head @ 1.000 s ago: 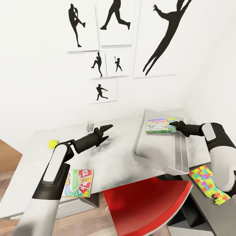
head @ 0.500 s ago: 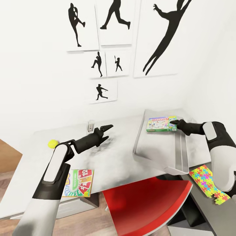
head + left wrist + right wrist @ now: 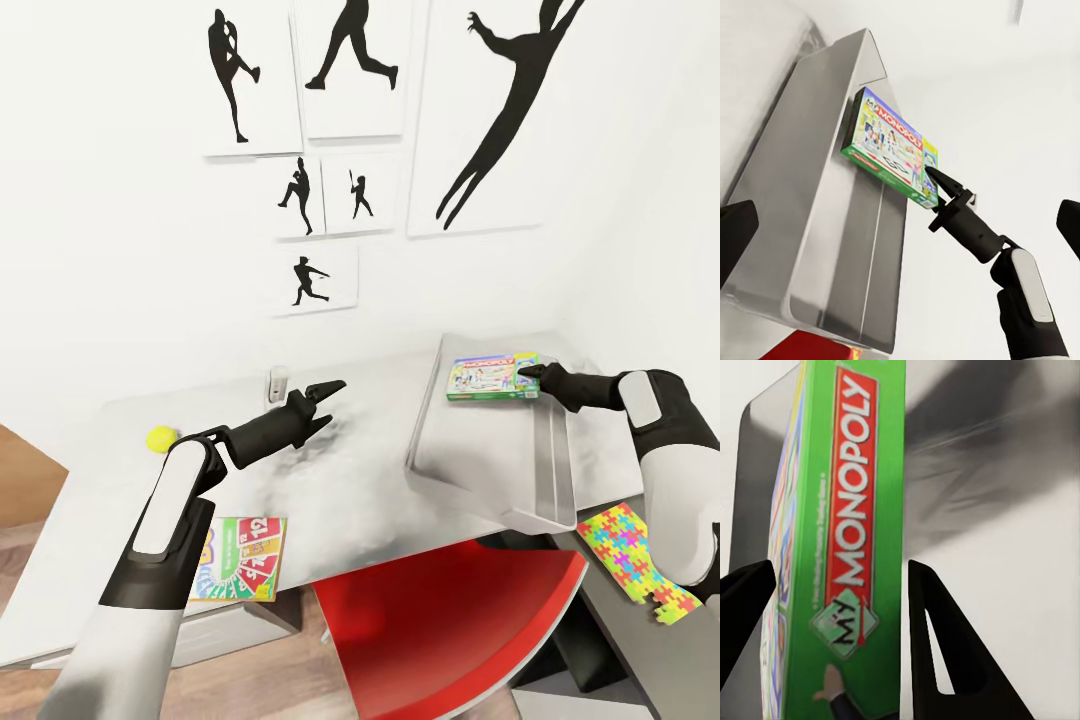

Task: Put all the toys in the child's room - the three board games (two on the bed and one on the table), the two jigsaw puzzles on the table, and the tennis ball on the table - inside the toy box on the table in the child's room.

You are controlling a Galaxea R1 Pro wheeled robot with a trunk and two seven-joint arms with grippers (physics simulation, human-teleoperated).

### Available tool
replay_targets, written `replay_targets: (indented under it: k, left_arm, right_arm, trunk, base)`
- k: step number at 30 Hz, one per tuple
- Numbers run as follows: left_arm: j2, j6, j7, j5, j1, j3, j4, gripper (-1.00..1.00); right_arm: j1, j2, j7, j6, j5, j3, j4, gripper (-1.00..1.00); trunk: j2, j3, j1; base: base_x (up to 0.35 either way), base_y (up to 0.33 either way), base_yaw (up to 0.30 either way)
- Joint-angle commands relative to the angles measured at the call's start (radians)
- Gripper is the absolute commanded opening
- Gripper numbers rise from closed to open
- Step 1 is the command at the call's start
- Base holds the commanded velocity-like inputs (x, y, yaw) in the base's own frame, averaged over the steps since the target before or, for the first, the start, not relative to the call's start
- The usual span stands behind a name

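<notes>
Head view: right gripper (image 3: 528,376) pinching game box (image 3: 492,377) over toy box (image 3: 480,455); left gripper (image 3: 328,397) spread, beside toy box.

The table (image 3: 340,490) has a long light grey top running along the white wall, joined at the right to a shorter, darker grey section (image 3: 650,640). On the light top lie a small yellow-green ball (image 3: 161,438) near the far left corner, a small white object (image 3: 278,381) against the wall, a yellow-green and red game box (image 3: 240,558) flat at the near edge, and a shallow grey bin (image 3: 500,450) at the right end. A multicoloured jigsaw sheet (image 3: 636,558) lies flat on the dark section, just beside the bin.
</notes>
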Motion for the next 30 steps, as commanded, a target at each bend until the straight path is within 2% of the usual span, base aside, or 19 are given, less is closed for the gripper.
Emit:
replay_targets:
  k: [1,30]
  left_arm:
    - [0.000,0.002,0.010,0.011,-0.001,0.001,-0.001,1.00]
    - [0.000,0.002,0.010,0.012,-0.002,0.000,0.001,1.00]
  right_arm:
    - [-0.001,0.001,0.012,0.005,0.008,-0.005,0.000,-1.00]
    - [-0.004,0.001,0.015,-0.001,0.009,-0.002,-0.002,-1.00]
  trunk:
    - [-0.002,-0.002,0.001]
    - [-0.002,-0.002,0.001]
  base:
    - [0.000,0.000,0.000]
    - [0.000,0.000,0.000]
